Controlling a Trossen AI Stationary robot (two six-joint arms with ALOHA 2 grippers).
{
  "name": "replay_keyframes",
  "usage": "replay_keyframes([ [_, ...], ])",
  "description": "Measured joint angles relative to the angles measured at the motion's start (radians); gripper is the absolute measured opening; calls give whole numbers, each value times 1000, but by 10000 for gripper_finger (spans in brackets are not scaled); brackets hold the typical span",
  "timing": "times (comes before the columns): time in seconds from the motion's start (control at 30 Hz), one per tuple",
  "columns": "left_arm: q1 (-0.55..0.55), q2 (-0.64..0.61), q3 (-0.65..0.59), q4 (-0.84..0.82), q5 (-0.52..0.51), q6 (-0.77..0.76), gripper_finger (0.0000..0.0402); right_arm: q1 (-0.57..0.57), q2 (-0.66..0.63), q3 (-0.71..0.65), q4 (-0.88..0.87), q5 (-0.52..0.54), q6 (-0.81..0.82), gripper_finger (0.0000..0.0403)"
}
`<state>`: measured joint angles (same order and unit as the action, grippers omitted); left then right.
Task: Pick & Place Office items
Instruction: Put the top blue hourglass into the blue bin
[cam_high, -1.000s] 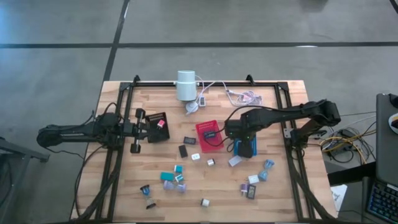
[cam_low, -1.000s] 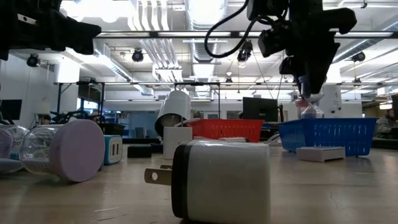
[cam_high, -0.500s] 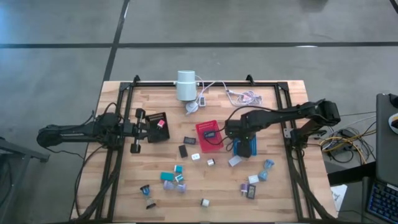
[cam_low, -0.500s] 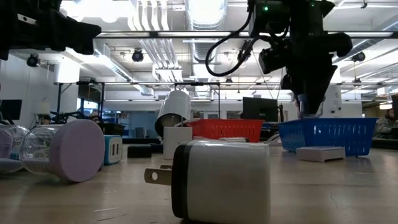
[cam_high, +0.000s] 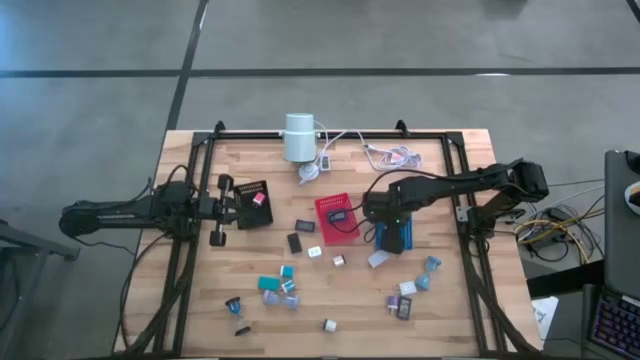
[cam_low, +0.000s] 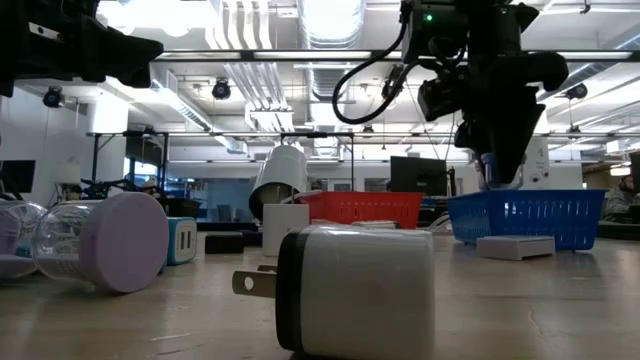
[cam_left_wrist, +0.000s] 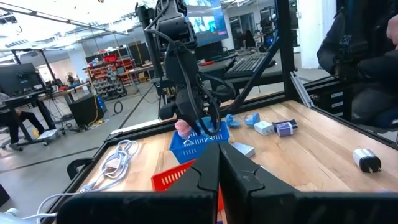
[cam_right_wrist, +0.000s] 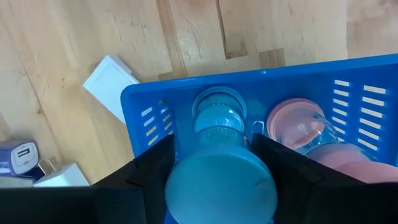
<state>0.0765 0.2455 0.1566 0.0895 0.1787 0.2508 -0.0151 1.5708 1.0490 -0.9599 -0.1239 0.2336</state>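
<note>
Landmark: the blue slotted plastic tray (cam_high: 398, 236) on the wooden table (cam_high: 440, 310), right of the table's middle; every place below is given from it.
Right hand: the right hand (cam_right_wrist: 214, 163) hangs above the blue slotted plastic tray, pointing down into it, with the right arm reaching in from the table's right side.
Right hand state: its two dark fingers (cam_right_wrist: 152, 165) stand apart, either side of a teal-capped clear round container (cam_right_wrist: 219, 177); whether they press on it cannot be told.
Inside the tray: a pink-capped clear round container (cam_right_wrist: 297, 129) lies beside the teal-capped one, both within the blue walls.
Just outside the tray: a flat white rectangular block (cam_right_wrist: 112, 86) lies on the wood near the tray's corner, and a white charger plug (cam_right_wrist: 62, 175) with a lilac one (cam_right_wrist: 18, 160) lies a little farther off.
Red tray: a red slotted plastic tray (cam_high: 335, 218) sits just beside the blue one, on its left, with a dark item in it.
Black tray: a black slotted tray (cam_high: 252, 204) lies well to the left, beyond the red one.
Left hand: the left hand (cam_high: 228, 208) rests level beside the black tray, far from the blue tray, fingers pressed together on nothing.
Loose office items: teal, white, lilac and black small pieces (cam_high: 280, 289) lie scattered on the table's near half, left and right of the blue tray's near end.
Foreground: a white wall plug with black band (cam_low: 355, 292) lies on its side nearest the low camera.
</note>
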Motion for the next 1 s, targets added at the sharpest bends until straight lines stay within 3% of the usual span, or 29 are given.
replay_keyframes([
  [1.0,0,0,0,0,-2,0,9,2,4,34,2,18,-21,208],
])
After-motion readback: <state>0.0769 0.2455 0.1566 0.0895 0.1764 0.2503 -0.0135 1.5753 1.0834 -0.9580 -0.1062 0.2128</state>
